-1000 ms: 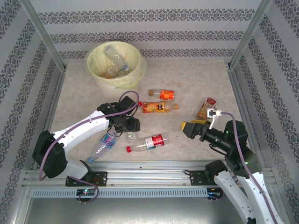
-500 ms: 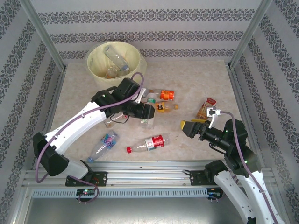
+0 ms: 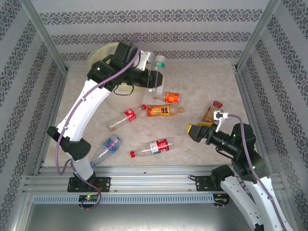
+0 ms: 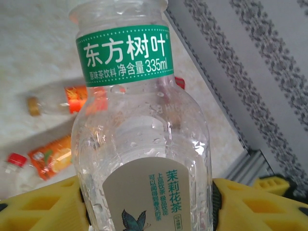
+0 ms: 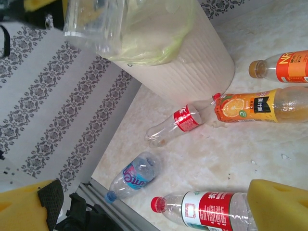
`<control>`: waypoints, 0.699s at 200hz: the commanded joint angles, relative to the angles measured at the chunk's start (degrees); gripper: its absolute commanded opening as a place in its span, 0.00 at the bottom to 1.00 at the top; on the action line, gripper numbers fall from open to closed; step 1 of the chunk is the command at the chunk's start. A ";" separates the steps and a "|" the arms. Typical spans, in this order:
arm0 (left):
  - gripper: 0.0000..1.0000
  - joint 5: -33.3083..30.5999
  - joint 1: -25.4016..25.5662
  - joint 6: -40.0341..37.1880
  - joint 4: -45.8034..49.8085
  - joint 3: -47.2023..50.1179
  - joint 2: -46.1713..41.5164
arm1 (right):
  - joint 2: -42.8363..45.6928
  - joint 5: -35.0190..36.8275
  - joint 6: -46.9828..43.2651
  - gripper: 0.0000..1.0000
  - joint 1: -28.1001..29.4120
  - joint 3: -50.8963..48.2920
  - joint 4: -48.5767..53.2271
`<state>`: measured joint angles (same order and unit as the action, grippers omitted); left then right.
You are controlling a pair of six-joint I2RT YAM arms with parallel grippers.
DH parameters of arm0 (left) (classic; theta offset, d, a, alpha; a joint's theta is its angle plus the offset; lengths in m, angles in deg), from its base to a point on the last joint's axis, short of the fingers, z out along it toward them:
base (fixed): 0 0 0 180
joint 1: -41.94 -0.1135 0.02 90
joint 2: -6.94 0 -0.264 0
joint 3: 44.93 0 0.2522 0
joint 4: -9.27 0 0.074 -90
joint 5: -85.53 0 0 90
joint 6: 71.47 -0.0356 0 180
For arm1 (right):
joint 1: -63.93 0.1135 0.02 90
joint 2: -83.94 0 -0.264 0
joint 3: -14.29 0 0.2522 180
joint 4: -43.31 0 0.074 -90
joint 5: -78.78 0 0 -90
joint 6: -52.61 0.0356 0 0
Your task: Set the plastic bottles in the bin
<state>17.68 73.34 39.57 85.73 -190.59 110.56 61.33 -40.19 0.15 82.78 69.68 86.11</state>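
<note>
**Carry step: one bottle held at the bin, release pending.**
Top view: left gripper (image 3: 153,81), jaws part-closed on the green-banded bottle (image 3: 157,70), upper centre, at the right edge of the bin (image 3: 97,57). Next, in my judgement, centre it over the opening. Right gripper (image 3: 195,131), lower right, jaws wide and empty. Left wrist: bottle clear, green neck band, pale label. Right wrist: loose bottles (image 5: 180,120) lie on the worktop (image 5: 226,154).
</note>
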 commanded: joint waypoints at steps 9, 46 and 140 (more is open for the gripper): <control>0.61 -4.03 -5.83 -1.97 8.82 -11.05 4.88 | 1.03 0.23 -0.43 0.98 -0.33 2.12 0.00; 0.61 -3.22 -14.77 0.12 7.82 -12.60 5.81 | 1.52 0.41 -0.53 0.98 -0.38 2.14 0.80; 0.64 -6.24 -24.78 3.56 3.81 -6.57 5.46 | 1.17 0.49 -0.27 0.98 -0.40 1.61 0.32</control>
<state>12.96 49.64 41.69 90.97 -199.73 116.72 62.16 -40.17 0.13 82.78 70.40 86.48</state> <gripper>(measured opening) 0.631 0.980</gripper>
